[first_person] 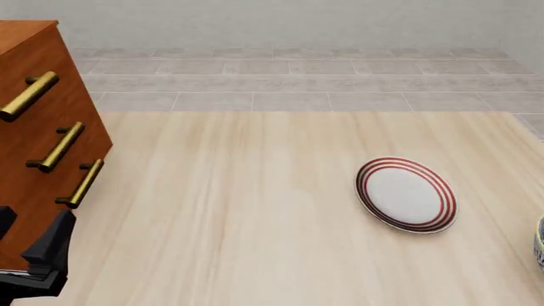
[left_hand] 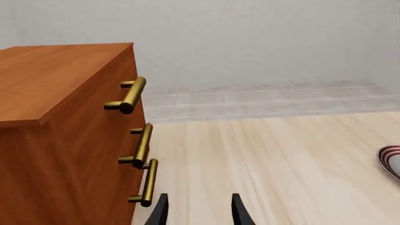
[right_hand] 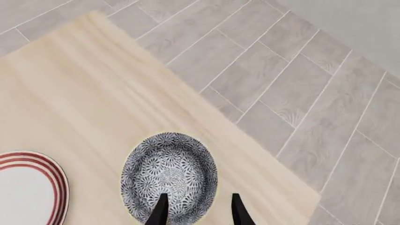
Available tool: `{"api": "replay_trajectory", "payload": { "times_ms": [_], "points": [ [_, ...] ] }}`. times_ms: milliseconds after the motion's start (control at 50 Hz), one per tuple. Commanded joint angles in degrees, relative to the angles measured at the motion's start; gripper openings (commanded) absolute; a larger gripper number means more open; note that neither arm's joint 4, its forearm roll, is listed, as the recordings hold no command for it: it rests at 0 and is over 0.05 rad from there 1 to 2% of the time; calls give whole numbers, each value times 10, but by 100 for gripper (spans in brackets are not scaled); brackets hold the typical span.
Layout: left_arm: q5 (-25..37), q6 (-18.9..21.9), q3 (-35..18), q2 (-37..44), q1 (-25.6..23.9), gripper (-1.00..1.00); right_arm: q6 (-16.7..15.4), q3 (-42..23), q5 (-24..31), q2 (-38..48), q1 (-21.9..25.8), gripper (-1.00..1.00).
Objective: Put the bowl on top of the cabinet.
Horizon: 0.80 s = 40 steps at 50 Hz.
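Overall: the task stands near its start; nothing of it is done as far as the pictures show.
Bowl (right_hand: 168,176): sits on the table (first_person: 255,210) near its right edge, upright, with the blue-and-white pattern facing up. In the front view only a sliver shows at the right border (first_person: 539,245).
Cabinet (first_person: 34,127): stands at the far left of the table, well apart from the bowl. The top (left_hand: 56,75) is bare wood in the left wrist view (the part that shows, at least).
Plate (first_person: 406,194): white with red rings, lies between cabinet and bowl, nearer the bowl. Not part of the job.
Right gripper (right_hand: 198,211): hangs above the bowl, jaws apart, fingertips over the near rim. No contact can be confirmed from this angle, and the gripper itself is out of the front view.
Left gripper (left_hand: 198,211): low beside the cabinet's front, just off the lowest handle (left_hand: 147,183), jaws apart and empty.
Done: by my judgement, only the approach; the right arm is lined up over the bowl.
Left to do: close on the rim, lift, carry across the table past the plate, and set the bowl down on the cabinet top.
Concern: the carry is long and the cabinet is tall, so a handover to the left arm may be needed.
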Motion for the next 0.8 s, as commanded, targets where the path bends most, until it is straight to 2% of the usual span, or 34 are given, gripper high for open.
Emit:
{"api": "replay_trajectory", "payload": {
  "times_ms": [20, 420, 560, 800],
  "points": [
    [-2, 1, 0, 3, 0, 100, 2, 3, -43, 32, -22, 100],
    [-12, 6, 0, 19, -1, 100, -4, 38, -108, 69, -36, 100],
    [-14, 7, 0, 21, -1, 100, 9, 49, -131, 91, -39, 100],
    [-19, 5, 0, 27, 1, 100, -5, 61, -181, 143, -60, 100]
  ]
}}
